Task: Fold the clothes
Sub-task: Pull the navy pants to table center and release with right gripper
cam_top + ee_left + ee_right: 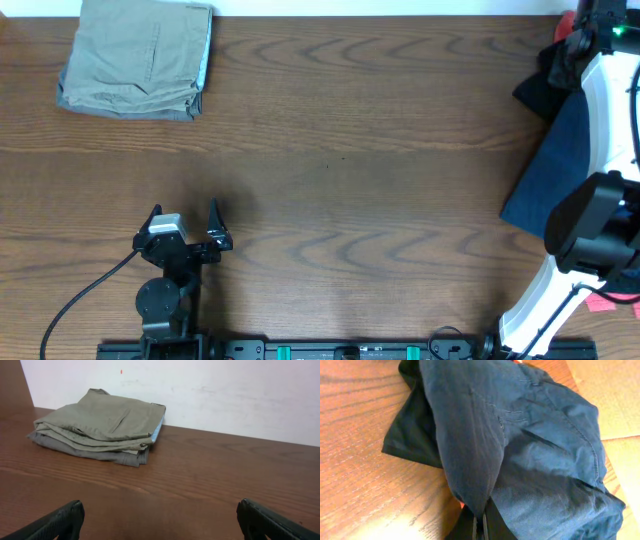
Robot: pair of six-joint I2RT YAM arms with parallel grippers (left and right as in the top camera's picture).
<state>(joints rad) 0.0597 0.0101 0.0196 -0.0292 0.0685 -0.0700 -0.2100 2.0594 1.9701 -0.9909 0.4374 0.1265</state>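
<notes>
Right fingers (496, 529) shut, navy garment (520, 435) pinched between them

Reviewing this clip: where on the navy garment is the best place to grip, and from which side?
Probably the thick fold at its end nearest the right gripper, approached from the bare table side. The navy garment lies bunched, partly over a black cloth; that fold forms a raised ridge, easy to pinch without catching the cloth. The right gripper is shut on it.
</notes>
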